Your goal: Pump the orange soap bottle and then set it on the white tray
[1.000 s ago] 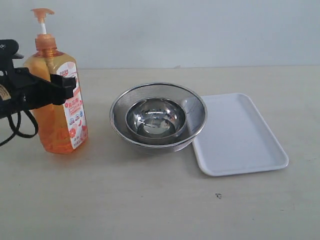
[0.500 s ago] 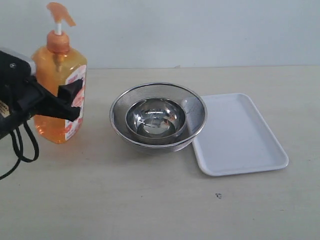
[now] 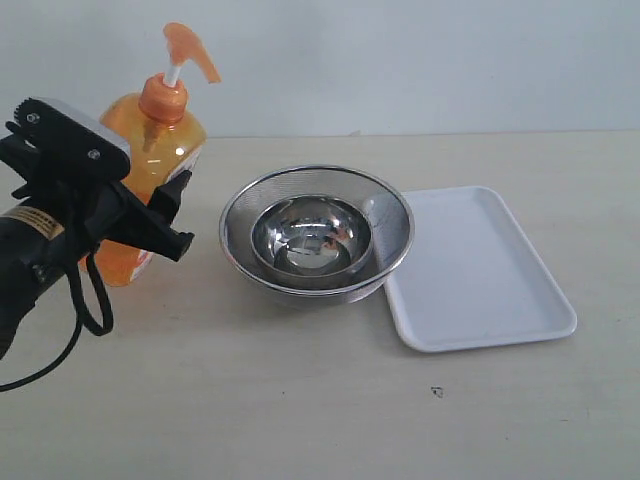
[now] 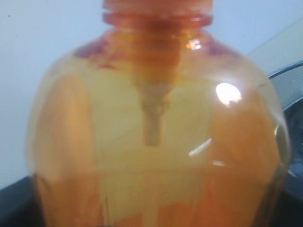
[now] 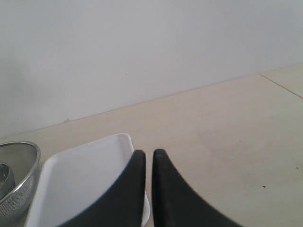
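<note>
Here, soap bottle (image 3: 162, 150) (orange), inside left pincer (image 3: 162, 208)

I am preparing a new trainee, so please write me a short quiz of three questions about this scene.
1. Which gripper holds the tall clear orange plastic soap bottle?
2. What stands between this bottle and the flat white rectangular plastic tray? A: round steel mesh strainer bowl. B: blue cup. C: sponge.
3. True or false: the bottle is on the tray.
Key: 1 the left gripper; 2 A; 3 false.
</note>
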You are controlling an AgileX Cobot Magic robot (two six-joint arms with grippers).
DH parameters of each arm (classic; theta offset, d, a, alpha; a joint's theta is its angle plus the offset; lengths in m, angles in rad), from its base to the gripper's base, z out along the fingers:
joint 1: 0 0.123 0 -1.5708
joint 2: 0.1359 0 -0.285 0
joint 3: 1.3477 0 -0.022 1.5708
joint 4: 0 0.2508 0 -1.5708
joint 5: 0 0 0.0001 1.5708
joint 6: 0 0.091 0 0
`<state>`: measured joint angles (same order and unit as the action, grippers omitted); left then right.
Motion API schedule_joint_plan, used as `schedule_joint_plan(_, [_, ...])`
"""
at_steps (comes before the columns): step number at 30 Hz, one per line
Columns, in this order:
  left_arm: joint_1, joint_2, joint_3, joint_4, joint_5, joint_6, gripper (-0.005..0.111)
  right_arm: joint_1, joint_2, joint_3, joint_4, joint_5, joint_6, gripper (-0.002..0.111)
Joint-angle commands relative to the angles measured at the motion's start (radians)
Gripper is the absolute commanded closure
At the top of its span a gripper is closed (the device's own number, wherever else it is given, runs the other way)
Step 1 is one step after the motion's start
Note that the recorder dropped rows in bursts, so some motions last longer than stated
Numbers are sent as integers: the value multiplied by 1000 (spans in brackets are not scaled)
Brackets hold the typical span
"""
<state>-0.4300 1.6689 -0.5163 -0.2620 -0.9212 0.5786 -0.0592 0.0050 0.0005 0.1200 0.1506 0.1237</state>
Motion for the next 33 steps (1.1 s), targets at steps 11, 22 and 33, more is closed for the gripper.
schedule_joint_plan(11, [-83,-20,-6,-130,-67,-2,102,-5,-5,0,2,-4,-1,107])
schedule_joint_plan(22, [-83,-20,-6,-194,-13,125,102,-5,-5,0,190,-141,268,107])
schedule_joint_plan(33, [-83,-20,-9,-192,-7,147,102,286,139,-274,154,-71,15,107])
